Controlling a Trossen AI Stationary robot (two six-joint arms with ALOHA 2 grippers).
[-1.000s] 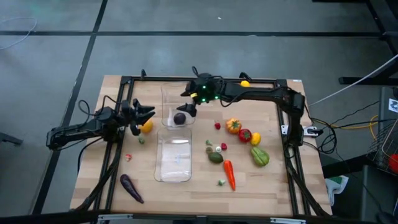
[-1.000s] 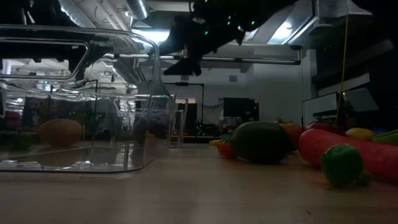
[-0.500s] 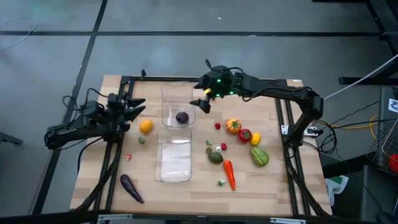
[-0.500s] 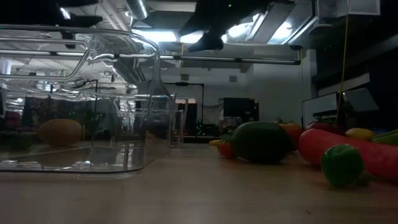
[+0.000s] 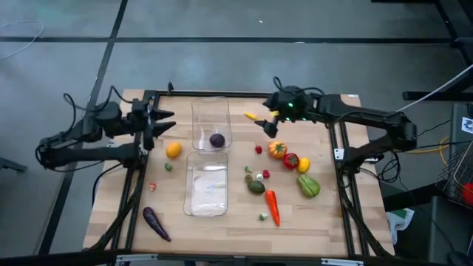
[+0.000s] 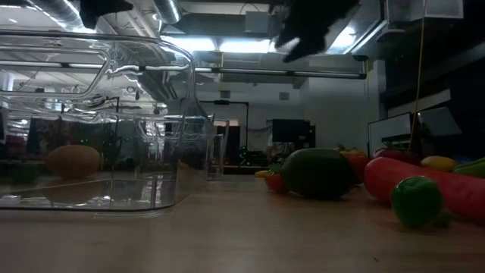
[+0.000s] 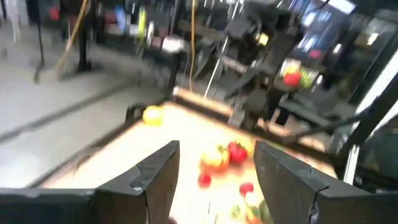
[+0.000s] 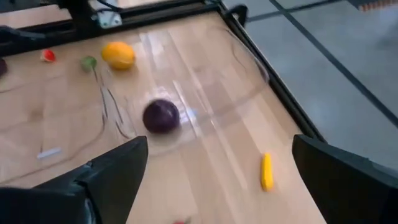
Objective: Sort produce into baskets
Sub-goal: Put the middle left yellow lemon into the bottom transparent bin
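Two clear bins sit end to end near the middle of the wooden bench (image 5: 325, 229): the far bin (image 5: 211, 111) holds one dark purple round fruit (image 5: 216, 140), while the near bin (image 5: 206, 210) shows nothing inside. The left hand (image 5: 164, 123) hovers over the bench's left edge, beside the far bin, its fingers (image 7: 152, 177) spread apart with nothing between them. Just near it on the bench lies an orange fruit (image 5: 173, 150), with a small green piece (image 5: 168, 167) and a tiny red piece (image 5: 152, 187) nearer the front, and a purple aubergine (image 5: 155, 223) by the front left. The right hand (image 5: 264, 123) hangs above the far part of the bench, to the right of the far bin, fingers (image 8: 106, 174) wide apart and empty; a small yellow piece (image 5: 251, 115) lies close by. To the right of the bins the rest of the produce is scattered: an orange pepper (image 5: 277, 148), a red pepper (image 5: 291, 159), a yellow lemon (image 5: 304, 165), a green vegetable (image 5: 309, 185), an avocado (image 5: 256, 187) and a carrot (image 5: 273, 207).
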